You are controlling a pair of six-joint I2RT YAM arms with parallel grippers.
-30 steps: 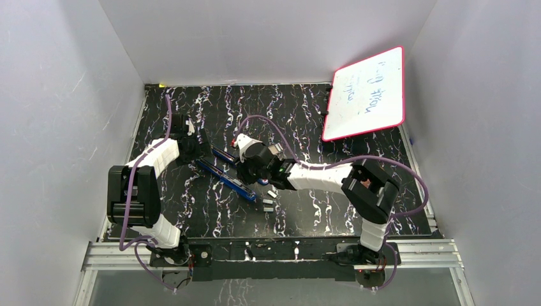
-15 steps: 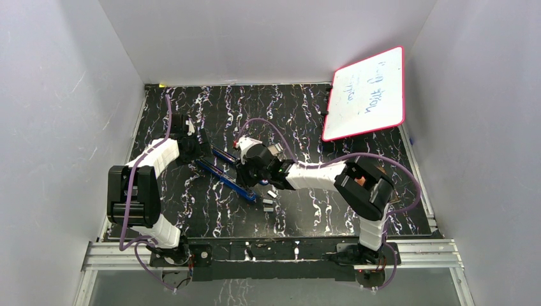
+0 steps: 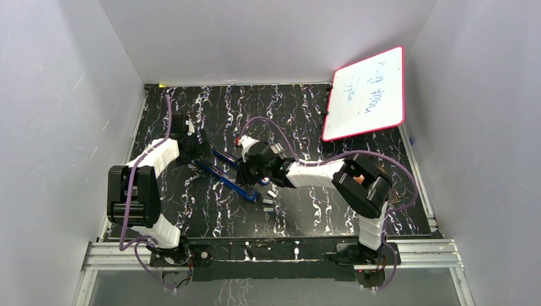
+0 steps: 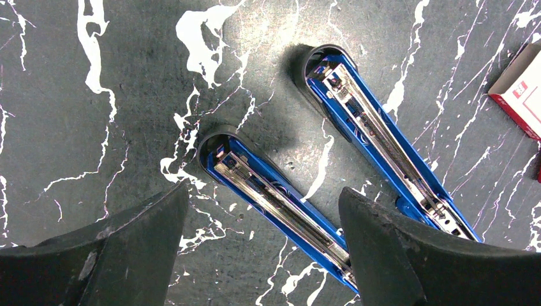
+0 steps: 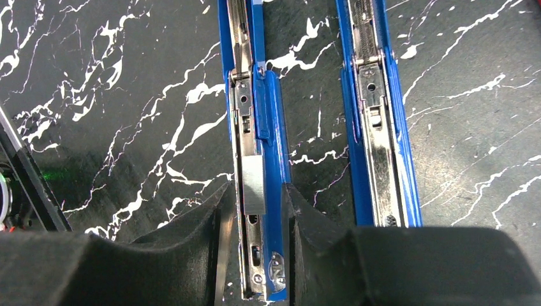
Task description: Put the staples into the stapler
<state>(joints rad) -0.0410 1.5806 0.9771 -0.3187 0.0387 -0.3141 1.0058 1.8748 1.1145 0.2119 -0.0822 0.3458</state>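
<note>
Two blue staplers lie opened flat, side by side. In the right wrist view, a short silvery strip of staples [image 5: 253, 183] rests in the metal channel of the left stapler [image 5: 268, 115], just ahead of my fingertips. My right gripper [image 5: 256, 188] straddles that stapler with its jaws narrowly open and nothing pinched. The other stapler [image 5: 376, 127] runs alongside. My left gripper [image 4: 263, 191] hovers wide open over the staplers' other ends [image 4: 274, 197]. More staples [image 3: 268, 204] lie loose on the table.
A small red-and-white box [image 4: 520, 89] sits beside the far stapler. A pink-framed whiteboard [image 3: 367, 94] leans at the back right. White walls close in the black marbled table [image 3: 319, 210] on three sides.
The right arm's elbow has drifted slightly left, and its jaws have parted a little around the left stapler. The left arm has not moved.
</note>
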